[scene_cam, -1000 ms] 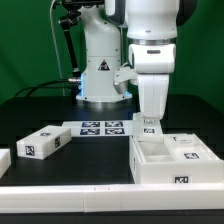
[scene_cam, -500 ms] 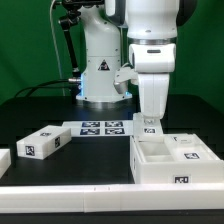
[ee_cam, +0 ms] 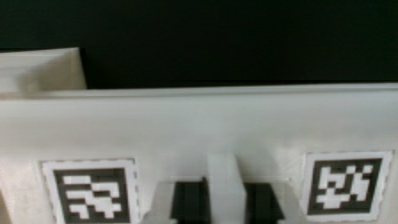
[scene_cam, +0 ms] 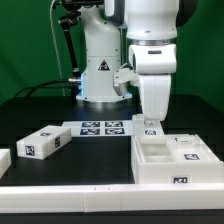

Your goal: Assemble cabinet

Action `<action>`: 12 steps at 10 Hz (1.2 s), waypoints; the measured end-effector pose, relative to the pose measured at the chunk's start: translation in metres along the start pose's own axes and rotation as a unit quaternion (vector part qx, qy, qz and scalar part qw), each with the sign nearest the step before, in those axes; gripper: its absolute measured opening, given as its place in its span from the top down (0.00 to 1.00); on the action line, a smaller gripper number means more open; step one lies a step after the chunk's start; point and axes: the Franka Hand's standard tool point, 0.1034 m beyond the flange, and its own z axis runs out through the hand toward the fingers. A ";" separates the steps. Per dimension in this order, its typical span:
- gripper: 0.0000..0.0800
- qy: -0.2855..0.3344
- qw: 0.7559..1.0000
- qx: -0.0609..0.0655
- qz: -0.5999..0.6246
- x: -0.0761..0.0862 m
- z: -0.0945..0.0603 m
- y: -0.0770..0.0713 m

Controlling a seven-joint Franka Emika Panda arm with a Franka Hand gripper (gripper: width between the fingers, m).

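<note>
The cabinet's white open-box shell [scene_cam: 170,165] lies at the exterior view's right front, open side up, with a tag on its front face. A small white drawer block [scene_cam: 190,150] lies inside it on the right. My gripper [scene_cam: 150,122] holds a tagged white part at the shell's back-left corner. In the wrist view its two dark fingers [ee_cam: 185,202] stand close on either side of a thin white wall strip [ee_cam: 222,185], between two tags. Another tagged drawer block [scene_cam: 42,143] lies loose at the left.
The marker board [scene_cam: 100,128] lies flat at the middle back, in front of the robot base [scene_cam: 100,70]. A further white part [scene_cam: 4,158] shows at the left edge. A white ledge [scene_cam: 70,200] runs along the table's front.
My gripper has shifted very slightly toward the exterior view's right. The loose parts have not moved.
</note>
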 end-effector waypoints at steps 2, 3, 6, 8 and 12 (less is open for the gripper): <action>0.91 0.000 1.000 0.000 0.000 0.000 0.000 0.000; 0.91 0.000 1.000 0.001 0.000 0.000 0.000 0.000; 0.91 0.002 1.000 -0.001 -0.004 0.000 0.001 0.008; 0.91 0.010 1.000 -0.010 -0.008 0.002 0.001 0.030; 0.91 0.019 1.000 -0.021 0.001 0.002 -0.001 0.067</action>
